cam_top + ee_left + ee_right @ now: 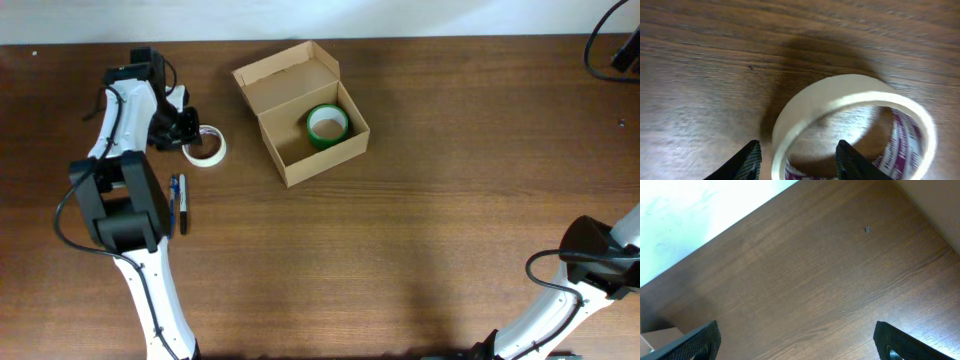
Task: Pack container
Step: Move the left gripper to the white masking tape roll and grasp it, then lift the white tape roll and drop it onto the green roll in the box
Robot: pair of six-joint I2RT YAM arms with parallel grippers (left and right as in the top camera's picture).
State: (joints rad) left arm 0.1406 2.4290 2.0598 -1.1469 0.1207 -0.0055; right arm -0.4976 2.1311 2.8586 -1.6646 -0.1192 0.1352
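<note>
The container is a small tan cardboard box, open, flap lid leaning back, at the table's middle back. A green tape roll lies inside it. A white tape roll lies flat on the table to the left of the box. My left gripper is at this roll. In the left wrist view the roll fills the lower right of the frame, and the left gripper is open, one finger outside the roll's wall and one inside its hole. My right gripper is open and empty over bare wood.
A blue pen and a black and white marker lie side by side on the table below the white roll, close to the left arm. The right arm stands at the table's front right corner. Black cables hang at the back right.
</note>
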